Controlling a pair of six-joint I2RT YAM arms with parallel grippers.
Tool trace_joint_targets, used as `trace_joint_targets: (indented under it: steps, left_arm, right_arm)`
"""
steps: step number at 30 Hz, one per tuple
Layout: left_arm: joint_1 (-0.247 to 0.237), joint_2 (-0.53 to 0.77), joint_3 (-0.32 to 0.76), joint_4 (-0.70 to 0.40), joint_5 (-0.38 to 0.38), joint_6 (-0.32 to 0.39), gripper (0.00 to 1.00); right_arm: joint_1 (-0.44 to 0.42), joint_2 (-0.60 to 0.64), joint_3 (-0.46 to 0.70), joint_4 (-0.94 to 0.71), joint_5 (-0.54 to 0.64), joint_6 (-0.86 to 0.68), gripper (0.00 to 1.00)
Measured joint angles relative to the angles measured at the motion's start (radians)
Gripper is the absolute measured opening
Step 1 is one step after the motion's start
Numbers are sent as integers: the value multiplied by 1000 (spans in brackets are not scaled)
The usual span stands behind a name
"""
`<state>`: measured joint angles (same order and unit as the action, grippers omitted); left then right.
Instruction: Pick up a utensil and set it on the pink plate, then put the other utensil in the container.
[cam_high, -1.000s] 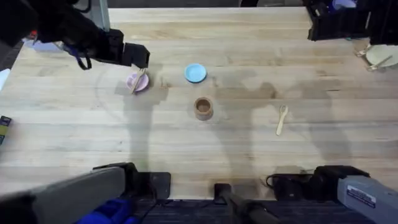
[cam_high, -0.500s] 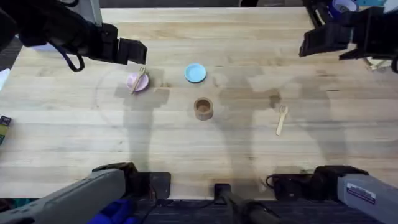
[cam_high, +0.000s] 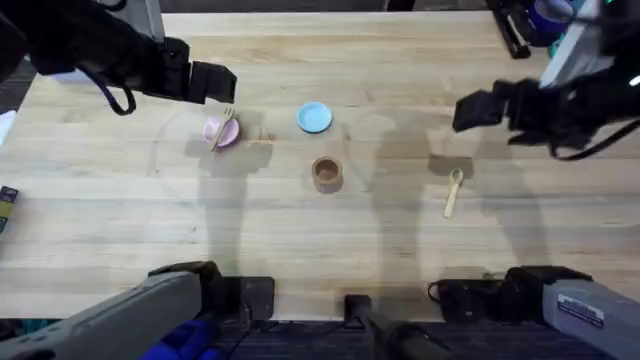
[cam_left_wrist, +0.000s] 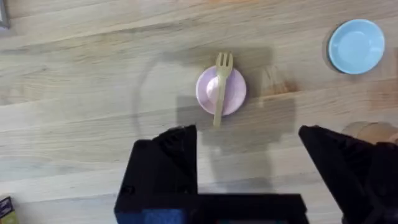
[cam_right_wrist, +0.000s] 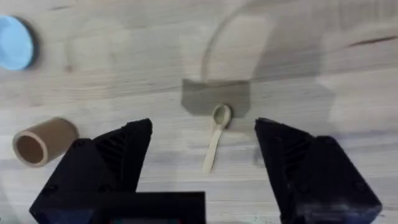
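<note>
The wooden fork (cam_high: 222, 129) (cam_left_wrist: 220, 86) lies across the pink plate (cam_high: 215, 133) (cam_left_wrist: 231, 98), its tines past the rim. My left gripper (cam_high: 228, 84) (cam_left_wrist: 247, 162) hovers above and to the back of the plate, open and empty. The wooden spoon (cam_high: 453, 191) (cam_right_wrist: 216, 137) lies flat on the table at the right. My right gripper (cam_high: 466, 112) (cam_right_wrist: 204, 163) hangs open above it, nothing between the fingers. The wooden container (cam_high: 327, 173) (cam_right_wrist: 38, 141) stands upright at the table's middle.
A light blue dish (cam_high: 314, 117) (cam_left_wrist: 356, 46) (cam_right_wrist: 12, 42) sits behind the container. Dark equipment and a pale plate stand at the back right corner (cam_high: 610, 90). A small object lies at the left table edge (cam_high: 6, 205).
My right arm has swung in from the back right corner and down toward the spoon. The left arm rose slightly off the plate a second ago and has since held still.
</note>
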<state>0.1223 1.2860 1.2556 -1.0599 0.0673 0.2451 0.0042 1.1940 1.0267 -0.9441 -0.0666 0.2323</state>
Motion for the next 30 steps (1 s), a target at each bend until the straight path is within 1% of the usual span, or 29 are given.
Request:
trace_joint_targets:
  steps: [7, 14, 18, 24, 30]
  left_arm:
    - [0, 0, 0, -3, 0, 0, 992]
    - [0, 0, 0, -3, 0, 3, 992]
    - [0, 0, 0, -3, 0, 3, 992]
    - [0, 0, 0, -3, 0, 3, 992]
    - [0, 0, 0, -3, 0, 3, 992]
  right_arm:
    - [32, 0, -153, 142, 4, 85, 995]
    - [81, 0, -269, 160, 59, 221, 996]
    - [113, 0, -292, 159, 89, 303, 996]
    - [179, 0, -302, 163, 168, 438, 996]
    - [256, 0, -314, 163, 240, 525, 996]
